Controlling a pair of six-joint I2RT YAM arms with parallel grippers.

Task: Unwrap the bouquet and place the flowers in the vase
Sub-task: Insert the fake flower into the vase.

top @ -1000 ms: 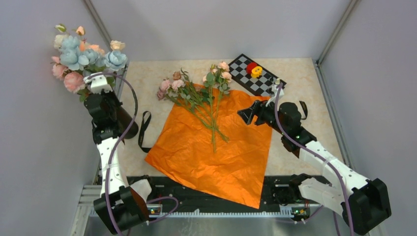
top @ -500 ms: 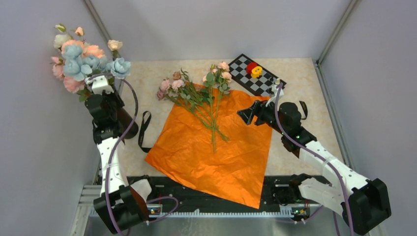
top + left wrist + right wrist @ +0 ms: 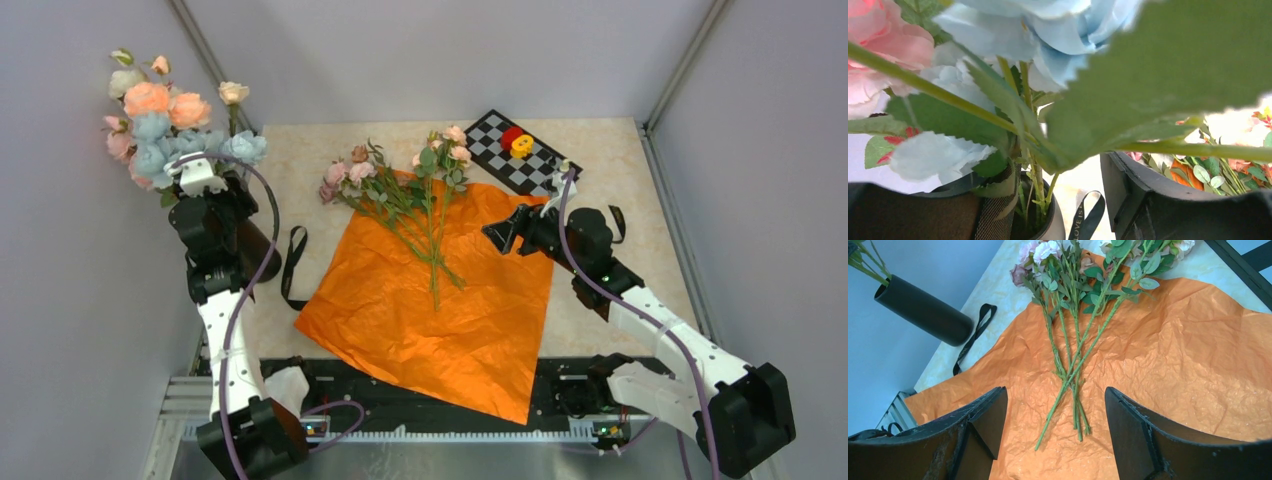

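Blue and peach blooms set in black vase, left fingers parted at stems, right fingers held wide over flowers laid on orange paper

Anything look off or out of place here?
Nothing damaged or spilled. The orange paper has its near corner hanging over the base rail, the black ribbon lies loose beside it, and a few flowers lie crossed on the paper, not yet in the vase.
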